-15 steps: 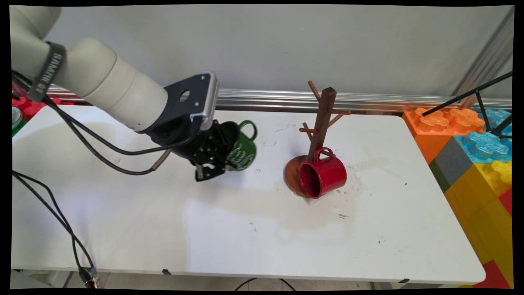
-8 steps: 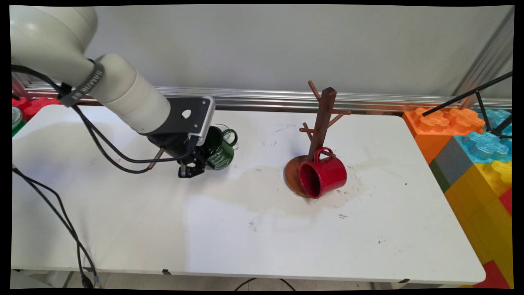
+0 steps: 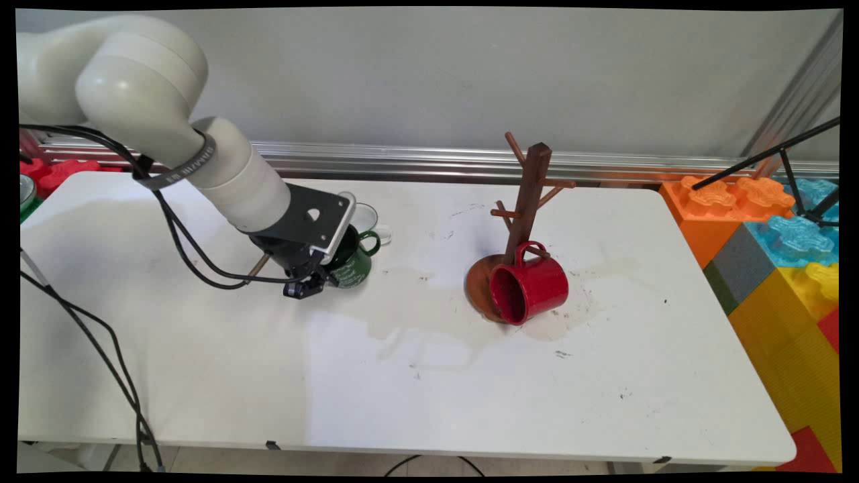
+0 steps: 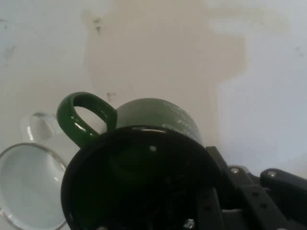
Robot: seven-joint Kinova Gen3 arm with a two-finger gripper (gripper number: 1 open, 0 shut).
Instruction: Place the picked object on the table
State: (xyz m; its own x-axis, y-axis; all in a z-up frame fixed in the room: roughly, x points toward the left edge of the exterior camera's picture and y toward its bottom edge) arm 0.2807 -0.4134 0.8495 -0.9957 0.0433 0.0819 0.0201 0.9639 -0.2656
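My gripper (image 3: 321,276) is shut on the rim of a green mug (image 3: 354,263) with white lettering, low over the table's left middle. The mug's handle (image 3: 370,241) points to the right and back. In the hand view the green mug (image 4: 144,163) fills the lower middle, its dark inside facing the camera and its handle (image 4: 81,117) at the upper left; one finger (image 4: 211,203) sits inside the rim. Just behind the mug lies a white mug, seen beside the green one in the hand view.
A wooden mug tree (image 3: 527,201) stands right of centre, with a red mug (image 3: 530,285) hanging by its handle from a low branch. Large coloured toy bricks (image 3: 772,235) are stacked past the table's right edge. A metal rail (image 3: 436,161) runs along the back. Black cables (image 3: 100,335) hang at left.
The gripper has carried the green mug leftward and down, from well above the table to just over it near the white mug. The red mug and mug tree have not moved.
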